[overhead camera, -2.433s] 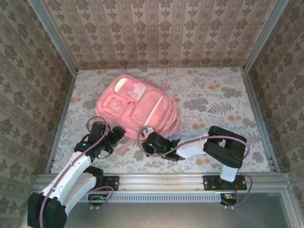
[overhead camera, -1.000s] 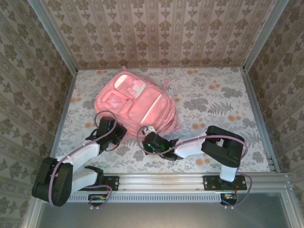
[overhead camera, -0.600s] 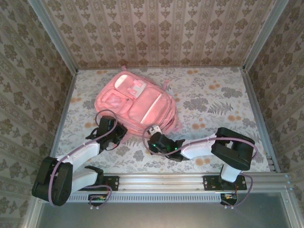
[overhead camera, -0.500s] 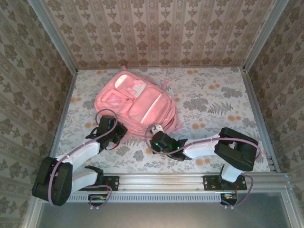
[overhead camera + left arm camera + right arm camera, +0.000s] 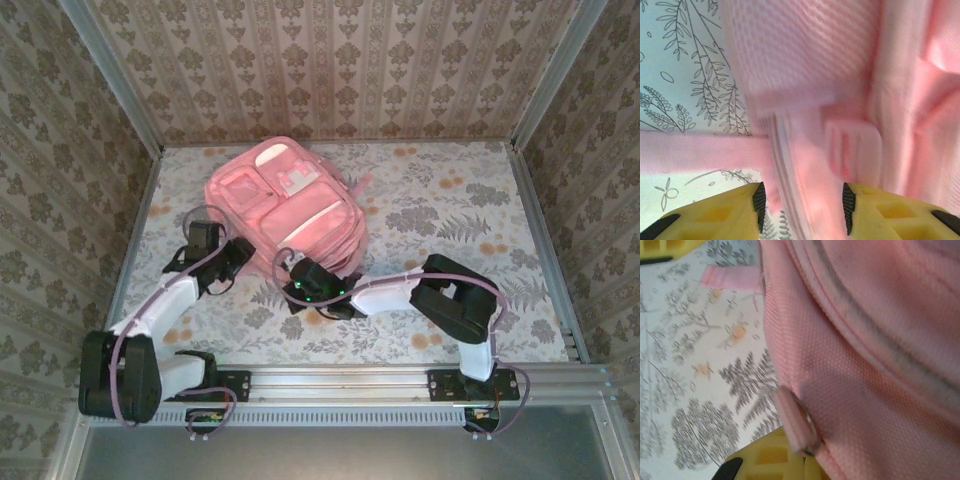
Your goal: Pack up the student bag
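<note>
Left hand (image 5: 243, 252) sits at the bag's near-left corner, close to the left side rail (image 5: 133, 240) (tight on that side). In the wrist view its jaws (image 5: 803, 202) stand apart. A piped seam (image 5: 782, 150) of the bag runs between the black pads (image 5: 759, 200), and I can't see either pad pressing on it. A pink plastic buckle (image 5: 852, 150) sits just past the right pad. A flat pink strap (image 5: 690, 152) lies across the surface to the left.

Right hand (image 5: 297, 287) is at the bag's near edge, with its arm stretched across the middle of the surface (image 5: 450, 230). Its jaws (image 5: 797, 452) are together, pinching a small pink pull tab (image 5: 794, 425) on the bag's edge seam. Only one yellow finger shows, so the grip is read from the tab end.

The student bag (image 5: 285, 205) lies flat, front panels up, at back-left of centre, with its top end near the back wall (image 5: 340, 70). It's soft pink mesh fabric with lighter front pockets. The open surface is to the right of the bag, out to the right rail (image 5: 545, 240).
</note>
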